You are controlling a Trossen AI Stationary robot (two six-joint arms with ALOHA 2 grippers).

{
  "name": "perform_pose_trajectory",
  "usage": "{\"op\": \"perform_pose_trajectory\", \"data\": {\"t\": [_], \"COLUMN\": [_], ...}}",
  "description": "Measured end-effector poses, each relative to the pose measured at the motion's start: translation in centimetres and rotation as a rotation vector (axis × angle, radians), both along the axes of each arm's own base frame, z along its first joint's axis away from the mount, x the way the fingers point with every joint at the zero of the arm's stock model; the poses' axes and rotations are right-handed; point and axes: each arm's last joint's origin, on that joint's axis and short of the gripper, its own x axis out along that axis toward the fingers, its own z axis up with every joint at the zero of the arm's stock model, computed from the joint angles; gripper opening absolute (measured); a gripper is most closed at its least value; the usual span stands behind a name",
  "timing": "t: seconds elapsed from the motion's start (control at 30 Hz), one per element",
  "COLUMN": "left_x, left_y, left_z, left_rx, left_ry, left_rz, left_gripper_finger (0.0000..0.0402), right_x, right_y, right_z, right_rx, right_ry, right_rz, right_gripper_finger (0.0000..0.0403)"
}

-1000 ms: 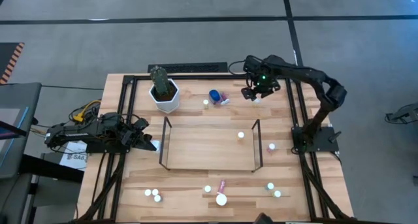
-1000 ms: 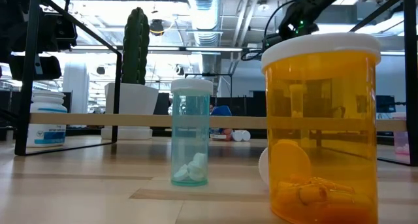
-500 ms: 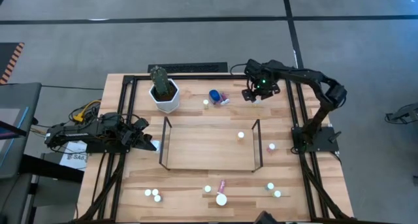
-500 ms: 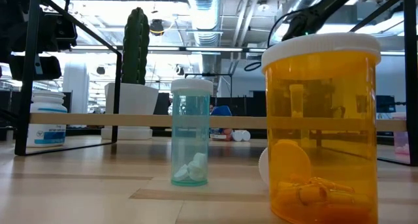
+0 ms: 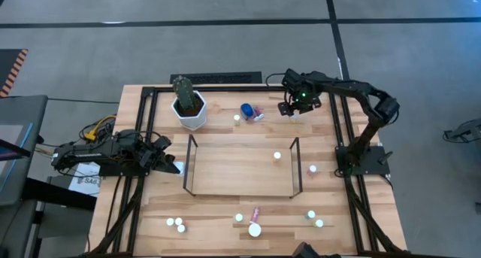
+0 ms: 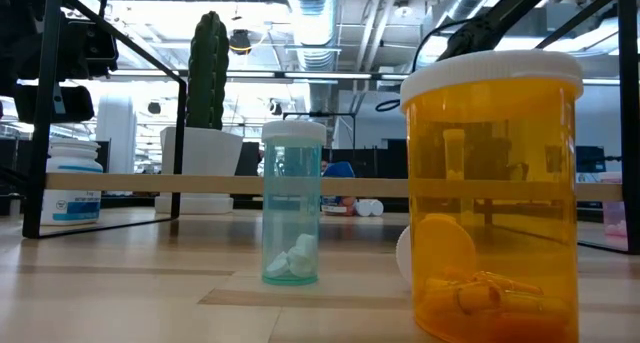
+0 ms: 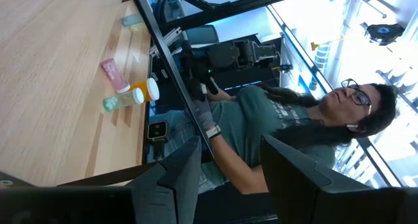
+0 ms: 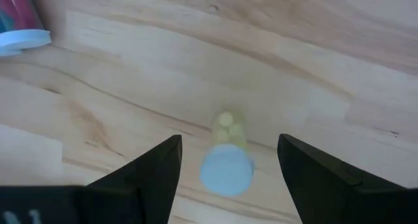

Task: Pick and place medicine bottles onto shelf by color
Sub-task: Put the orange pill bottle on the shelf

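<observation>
While the right gripper point(image 5: 295, 110) hangs over the far right part of the table point(image 5: 218, 209), its two dark fingers point(image 8: 153, 175) stand apart, with a small white-capped bottle point(image 8: 226, 160) between them in the right wrist view. That bottle stands upright on the wood, yellowish pills showing through its side; the fingers flank it without clearly touching it. At the edge of the same view lies a pink bottle point(image 8: 18, 18) on its side, its white cap towards the camera. Seen from above, this pink bottle sits just beside the larger blue-capped bottle point(image 5: 246, 110), between the gripper and the white pot point(image 5: 191, 115) holding a cactus.

Nearer the middle of the table stands the shelf point(image 5: 240, 168), a low light-wood platform with thin dark-framed panels at its short ends. One white-capped bottle point(image 5: 276, 156) stands on it near its right panel; another point(image 5: 313, 168) stands on the table just outside that panel. More small bottles are scattered along the near edge, among them a teal one point(image 6: 292, 203) and a big orange one point(image 6: 492, 193) close to the low camera.

The left gripper point(image 5: 171, 166) waits at the table's left side, its fingers point(image 7: 176, 178) parted and holding nothing. Beyond it, the left wrist view shows a person point(image 7: 287, 123) seated past the table's edge.
</observation>
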Motion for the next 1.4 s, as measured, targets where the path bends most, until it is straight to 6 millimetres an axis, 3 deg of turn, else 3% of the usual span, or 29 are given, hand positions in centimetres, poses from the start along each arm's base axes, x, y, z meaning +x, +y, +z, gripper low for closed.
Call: {"op": "perform_pose_trajectory", "data": {"t": [0.33,0.8,1.17,1.4], "left_x": [0.0,0.0,0.0,0.0], "left_y": [0.0,0.0,0.0,0.0], "left_z": [0.0,0.0,0.0,0.0], "left_rx": [0.000,0.000,0.000,0.000], "left_ry": [0.000,0.000,0.000,0.000], "left_rz": [0.000,0.000,0.000,0.000], "left_gripper_finger": [0.0144,0.0144,0.0144,0.0144], "right_x": [0.5,1.1,1.0,1.6], "right_y": [0.5,1.2,1.2,0.7], "right_z": [0.0,0.1,0.2,2.2], "right_rx": [-0.006,-0.007,0.000,-0.012], "right_ry": [0.002,0.001,0.005,-0.008], "right_rz": [0.022,0.052,0.051,0.051], "right_gripper_finger": [0.0245,0.0110,0.0138,0.0118]}}
